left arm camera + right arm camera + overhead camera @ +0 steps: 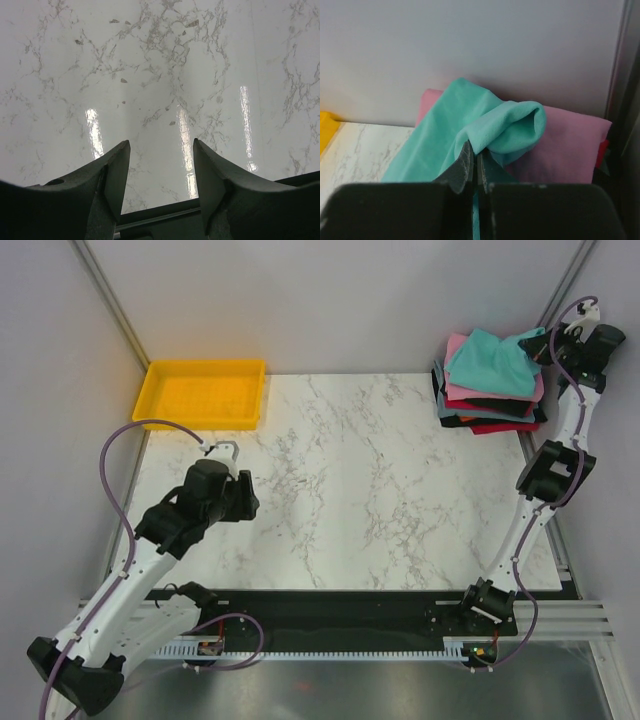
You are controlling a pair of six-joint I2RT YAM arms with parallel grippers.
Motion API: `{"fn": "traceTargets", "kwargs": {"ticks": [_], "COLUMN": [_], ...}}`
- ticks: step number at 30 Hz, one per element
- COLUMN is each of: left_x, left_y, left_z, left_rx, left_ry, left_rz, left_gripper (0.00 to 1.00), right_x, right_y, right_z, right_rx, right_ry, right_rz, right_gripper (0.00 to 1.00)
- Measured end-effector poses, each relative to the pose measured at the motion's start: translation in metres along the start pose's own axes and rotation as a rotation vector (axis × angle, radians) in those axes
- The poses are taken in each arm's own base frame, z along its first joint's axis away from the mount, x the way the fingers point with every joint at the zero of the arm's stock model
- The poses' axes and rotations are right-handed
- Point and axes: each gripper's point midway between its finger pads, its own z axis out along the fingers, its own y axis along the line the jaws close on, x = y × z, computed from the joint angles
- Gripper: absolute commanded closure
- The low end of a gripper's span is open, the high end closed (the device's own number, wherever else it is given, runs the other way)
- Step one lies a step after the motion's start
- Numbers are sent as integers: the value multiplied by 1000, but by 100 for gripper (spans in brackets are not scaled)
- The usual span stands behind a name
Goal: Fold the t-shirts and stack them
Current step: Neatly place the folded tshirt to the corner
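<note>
Right gripper [474, 151] clamps the teal t-shirt [440, 135] atop the pile [497, 416] at two o'clock, left gripper [160, 165] spread wide; folding seemingly done.

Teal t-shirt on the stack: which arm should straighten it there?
Right. The right gripper is shut on a fold of the teal t-shirt atop the stack. The left gripper hangs open over the table, far across from it.
</note>
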Motion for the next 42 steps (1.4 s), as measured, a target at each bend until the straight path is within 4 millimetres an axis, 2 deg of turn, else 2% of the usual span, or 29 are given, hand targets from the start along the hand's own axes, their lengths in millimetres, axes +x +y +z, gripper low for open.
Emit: {"fn": "traceTargets", "kwargs": {"ticks": [4,6,9,12,13,16,19,21,26,30,34,36,39,42], "left_x": [1,1,1,1,0,-2,-4,-4,-7,-9,-10,-10,-10,-10], "left_y": [0,0,0,0,0,0,0,0,0,0,0,0,0,-1], "left_z": [2,2,2,1,1,-3,-6,-8,-12,-17,-20,-20,-20,-21], "left_rx": [-4,-4,-5,-3,-2,3,10,12,20,30,35,36,37,39], "left_ry": [9,8,8,5,3,-12,-29,-35,-53,-77,-89,-90,-90,-94], "left_rz": [1,1,1,1,1,-2,-5,-6,-9,-13,-15,-15,-15,-16], "left_gripper": [39,39,39,39,39,39,39,39,39,38,38,38,38,38], "right_x": [15,13,13,12,9,-3,-1,-2,-2,-8,-41,-72,-105,-129], "right_y": [-34,-51,-83,-107,-111,-118,-104,-102,-105,-98,-75,-58,-34,-1], "right_z": [5,4,-6,-21,-25,-35,-27,-26,-30,-44,-68,-80,-87,-83], "right_rx": [131,224,419,617,668,761,738,734,798,896,943,950,944,901], "right_ry": [-5,-21,-35,-43,-49,-91,-109,-123,-122,-119,-153,-196,-255,-307], "right_rz": [-21,-53,-101,-146,-160,-197,-213,-210,-200,-154,-121,-128,-152,-172], "right_gripper": [86,82,80,79,70,26,19,18,11,5,4,4,5,7]}}
